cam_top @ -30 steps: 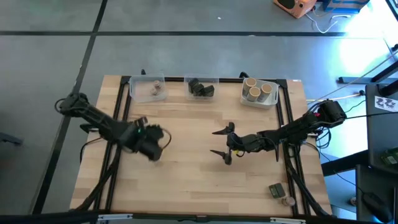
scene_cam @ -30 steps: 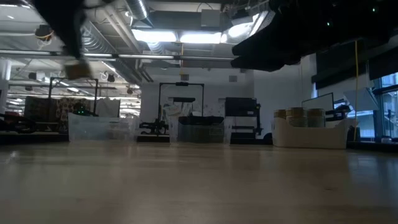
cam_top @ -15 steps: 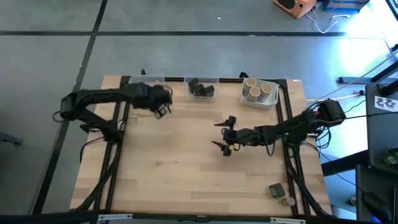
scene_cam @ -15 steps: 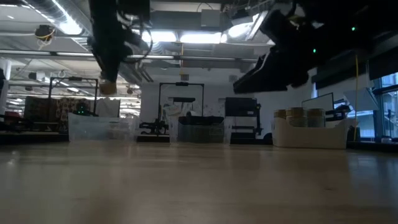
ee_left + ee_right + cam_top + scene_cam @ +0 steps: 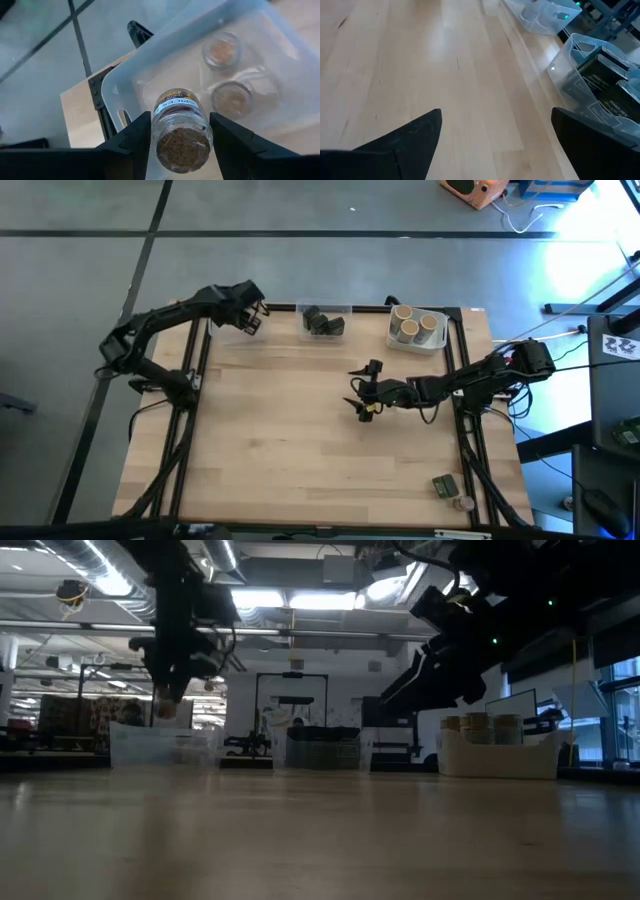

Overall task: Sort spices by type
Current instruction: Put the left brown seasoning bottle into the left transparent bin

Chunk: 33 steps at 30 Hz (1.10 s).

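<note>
A: So from where I'm standing, one camera hangs overhead and looks straight down on the whole table [image 5: 300,440]. Another sits at tabletop level, facing across the wood into the room.

B: And the wrist ones?

A: Left wrist cam stares close down into the clear tub [image 5: 270,95] at the table's far edge. Right wrist cam skims the boards toward the middle tub [image 5: 600,85]; overhead shows both too.
</note>
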Each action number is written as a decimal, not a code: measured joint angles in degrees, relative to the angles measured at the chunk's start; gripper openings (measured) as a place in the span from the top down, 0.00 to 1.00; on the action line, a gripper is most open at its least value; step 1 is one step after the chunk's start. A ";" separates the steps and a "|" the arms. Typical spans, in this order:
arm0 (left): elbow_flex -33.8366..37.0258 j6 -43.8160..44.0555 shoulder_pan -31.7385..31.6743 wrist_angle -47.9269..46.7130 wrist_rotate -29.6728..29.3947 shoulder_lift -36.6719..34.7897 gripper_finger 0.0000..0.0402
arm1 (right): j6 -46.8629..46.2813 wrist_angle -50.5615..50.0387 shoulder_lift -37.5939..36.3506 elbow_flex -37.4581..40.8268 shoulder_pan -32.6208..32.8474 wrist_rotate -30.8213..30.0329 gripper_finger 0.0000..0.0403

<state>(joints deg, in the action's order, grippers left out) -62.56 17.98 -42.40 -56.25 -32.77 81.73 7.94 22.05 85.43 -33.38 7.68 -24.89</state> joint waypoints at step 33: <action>0.47 -4.65 -9.40 10.15 0.76 17.14 0.42 | -0.09 -0.77 0.00 0.00 0.11 0.09 0.07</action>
<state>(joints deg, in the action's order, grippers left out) -62.08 13.33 -51.80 -46.10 -32.02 98.87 7.86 21.28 85.43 -33.39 7.79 -24.80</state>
